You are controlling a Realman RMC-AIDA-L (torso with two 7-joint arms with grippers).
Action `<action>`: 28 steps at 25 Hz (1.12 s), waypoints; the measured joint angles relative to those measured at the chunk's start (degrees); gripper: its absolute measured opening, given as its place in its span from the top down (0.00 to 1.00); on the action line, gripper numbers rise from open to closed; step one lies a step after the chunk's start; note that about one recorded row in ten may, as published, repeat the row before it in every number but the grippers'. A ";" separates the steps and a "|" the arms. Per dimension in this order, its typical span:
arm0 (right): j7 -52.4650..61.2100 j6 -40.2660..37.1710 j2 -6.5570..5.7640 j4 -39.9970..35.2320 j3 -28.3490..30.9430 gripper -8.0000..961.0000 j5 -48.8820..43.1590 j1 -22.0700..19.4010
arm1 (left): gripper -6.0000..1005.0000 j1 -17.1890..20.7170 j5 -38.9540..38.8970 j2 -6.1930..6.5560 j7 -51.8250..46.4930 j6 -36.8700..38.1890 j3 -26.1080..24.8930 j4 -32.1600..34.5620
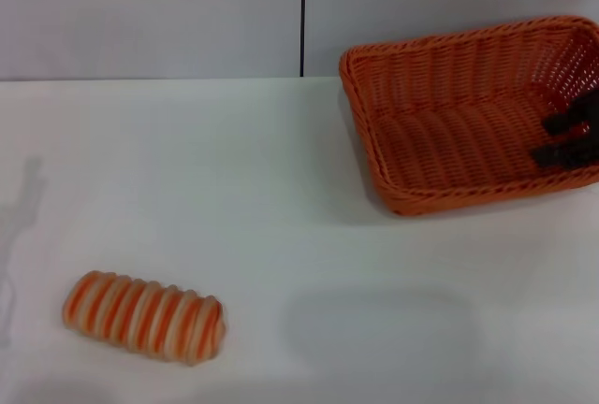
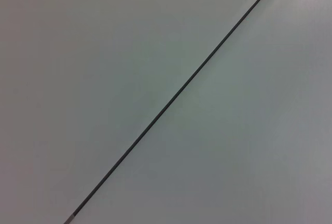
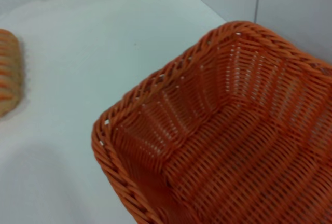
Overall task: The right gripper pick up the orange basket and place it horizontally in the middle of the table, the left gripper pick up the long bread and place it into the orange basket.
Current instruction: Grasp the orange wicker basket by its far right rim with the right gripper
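**Basket at the far right, bread at the near left**

A pale grey wall (image 1: 150, 11) with one thin dark vertical seam (image 1: 303, 11) backs the scene, and the left wrist view shows nothing but that wall and seam. Below it spreads the white table (image 1: 281, 189).

The orange basket (image 1: 449, 133) is at the table's far right corner, partly cut off by the edge of the head view. Its long axis runs roughly left to right, skewed so the right end lies farther back. Whether it rests flat or is tipped up a little I cannot tell from here. The right wrist view looks down into its woven inside (image 3: 249, 156) and braided rim.

The long bread (image 1: 143, 316) lies flat near the front left, well apart from the basket, striped face up. Its long axis runs left to right, the right end slightly nearer the robot.

The right gripper (image 1: 573, 138) is at the basket's right end, its two black fingers reaching inside over the rim. They do not pinch the wall yet.

No writing or labels can be read on anything.
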 joint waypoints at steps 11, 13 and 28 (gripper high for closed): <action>-1.13 3.11 1.34 -0.24 -6.08 0.47 -0.16 1.26 | 0.19 -0.70 -0.01 0.01 0.00 -1.14 0.04 -0.34; -1.13 3.11 1.52 -0.09 -7.15 0.47 -0.31 1.56 | 0.19 -0.86 0.00 0.01 0.00 -1.25 0.07 -0.61; -1.37 -0.40 2.38 5.15 -11.80 0.47 -3.41 3.55 | 0.19 -1.30 -0.01 0.01 0.00 -1.39 0.09 -0.85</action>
